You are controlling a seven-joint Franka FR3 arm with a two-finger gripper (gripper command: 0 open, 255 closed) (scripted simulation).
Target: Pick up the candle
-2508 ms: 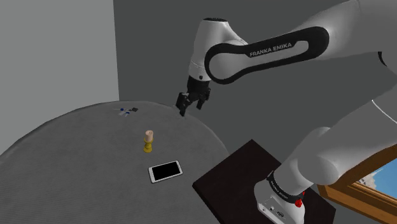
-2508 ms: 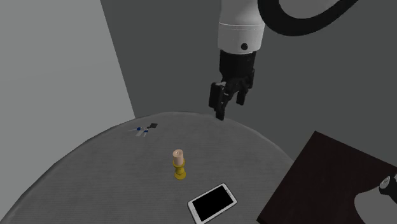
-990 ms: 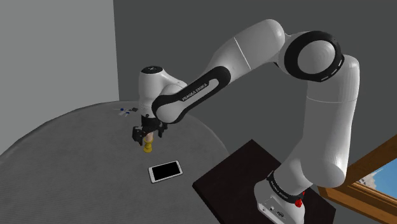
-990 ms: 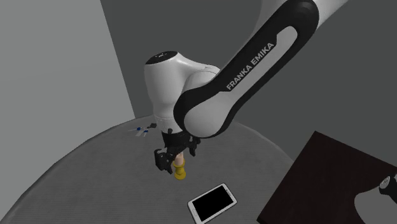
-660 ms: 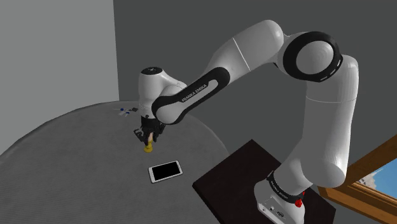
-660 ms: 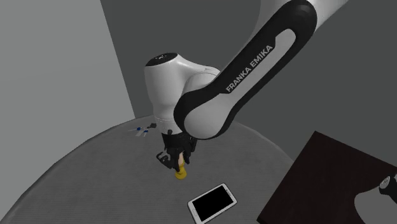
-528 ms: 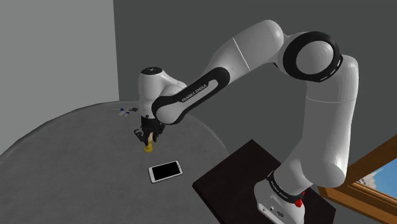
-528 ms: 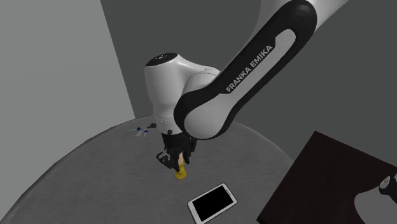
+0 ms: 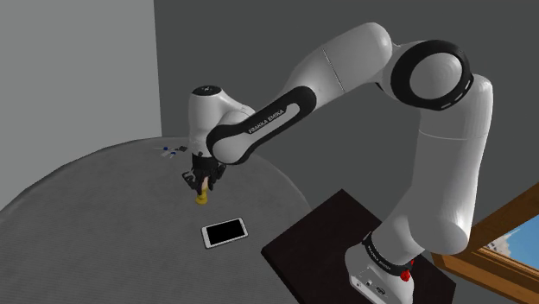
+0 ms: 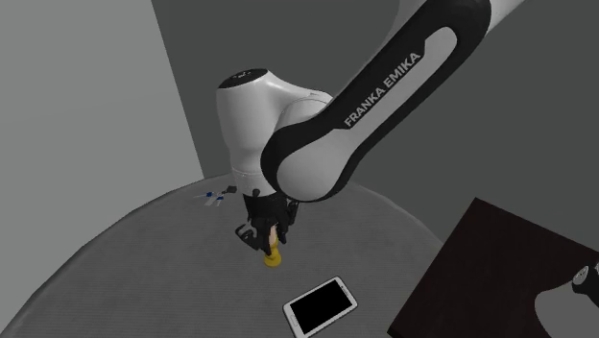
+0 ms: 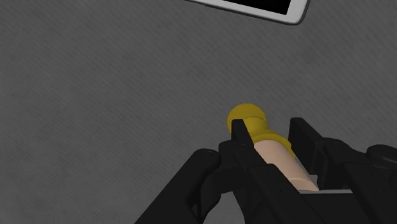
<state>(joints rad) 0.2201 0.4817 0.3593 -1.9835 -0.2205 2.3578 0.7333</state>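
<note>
Round grey table (image 9: 78,207) before a light grey wall (image 9: 78,60) and a darker wall (image 9: 216,43); wood-framed window (image 9: 516,242) at the shoulder view's lower right, showing blue sky.

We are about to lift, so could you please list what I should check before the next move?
1. Claw shut on the candle, clasping its pale body: ok.
2. Yellow holder sticking out past the claw, nothing touching it: ok.
3. Smartphone lying flat, apart from the claw: ok.
4. Small blue and dark items near the table's far edge, apart from the claw: ok.
5. Holder already off the grey table: cannot tell.
</note>
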